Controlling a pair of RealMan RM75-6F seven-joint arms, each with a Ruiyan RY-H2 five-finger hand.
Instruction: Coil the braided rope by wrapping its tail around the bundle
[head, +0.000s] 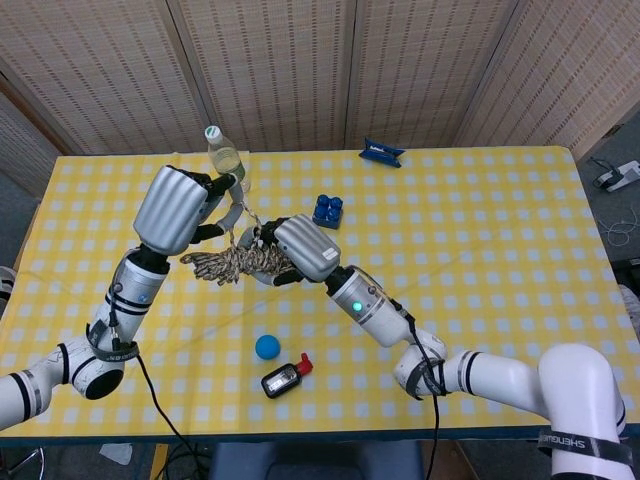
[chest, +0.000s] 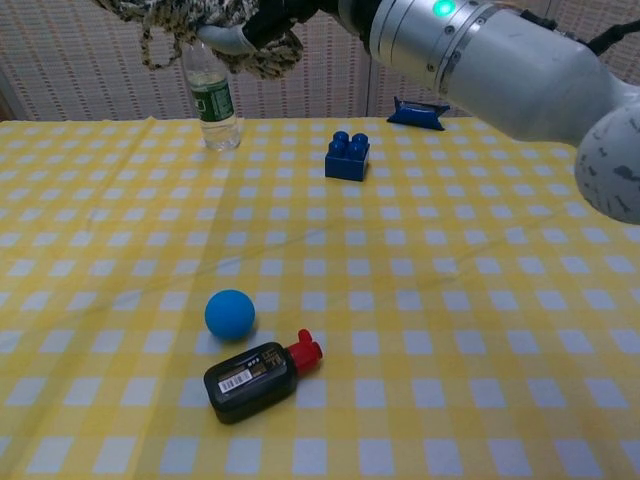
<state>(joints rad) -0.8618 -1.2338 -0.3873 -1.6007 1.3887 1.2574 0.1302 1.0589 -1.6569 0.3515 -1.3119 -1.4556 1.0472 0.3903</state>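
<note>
1. Right hand (head: 305, 247) is held above the table, fingers curled around the rope bundle (head: 240, 262); it grips the bundle's right end. In chest view the same hand sits at the top edge with dark fingers wrapped on the rope.
2. Left hand (head: 175, 209) is raised to the left of the right hand and a bit higher, fingers bent in toward a strand of the rope's tail (head: 243, 213). The strand runs from its fingertips down to the bundle. It looks pinched there, but the actual contact is hidden behind the hand's back, so I cannot tell for sure.
3. The braided rope is off the table, hanging in the air between the two hands; its left end sticks out free below the left hand.
4. Water bottle (head: 226, 158) stands upright on the far side of the yellow checked tablecloth (head: 480, 230), just behind the left hand.
5. Blue building block (head: 327, 209) lies on the cloth, just beyond the right hand.
6. Blue ball (chest: 230, 313) sits nearer the robot; a black bottle with red cap (chest: 256, 377) lies on its side just in front of the ball.
7. A blue packet (head: 381, 152) lies at the far edge of the table, well apart from the rest.
</note>
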